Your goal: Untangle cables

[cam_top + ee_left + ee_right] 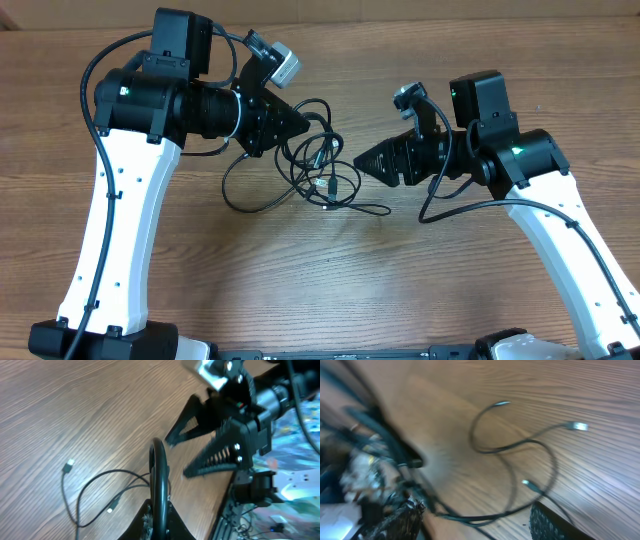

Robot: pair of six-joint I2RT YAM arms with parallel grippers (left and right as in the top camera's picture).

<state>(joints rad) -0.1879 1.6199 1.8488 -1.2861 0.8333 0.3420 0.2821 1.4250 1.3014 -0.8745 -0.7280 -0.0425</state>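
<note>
Thin black cables (pixel 322 170) hung in a loose tangle above the middle of a wooden table (pixel 300 300), between the two grippers. Several loops overlapped one another. One larger loop spread out to the left, and a single strand trailed off to the right and toward the near side. Small plug ends (pixel 69 466), some of them silvery, showed at the strand tips and hung above the wood. The left gripper (pixel 303 125) reached in from the left with its jaws clenched on one cable. In the left wrist view that strand (pixel 159 470) rose as a narrow upright loop out of the pinched fingertips. The right gripper (pixel 362 160) sat just to the right of the tangle, its jaws spread apart and grasping nothing. In the blurred right wrist view a strand hung above the wood between its two fingers, but whether it touched them could not be told. The grippers faced each other, near but apart, with the tangle filling most of the gap. Bare wood stretched wide on the near side of the cables, between the left arm (pixel 120 220) and the right arm (pixel 570 230). A narrower bare strip lay beyond the cables, up to the table's far edge. In the left wrist view a table edge showed beyond the right gripper, with clutter (pixel 300 490) past it.
</note>
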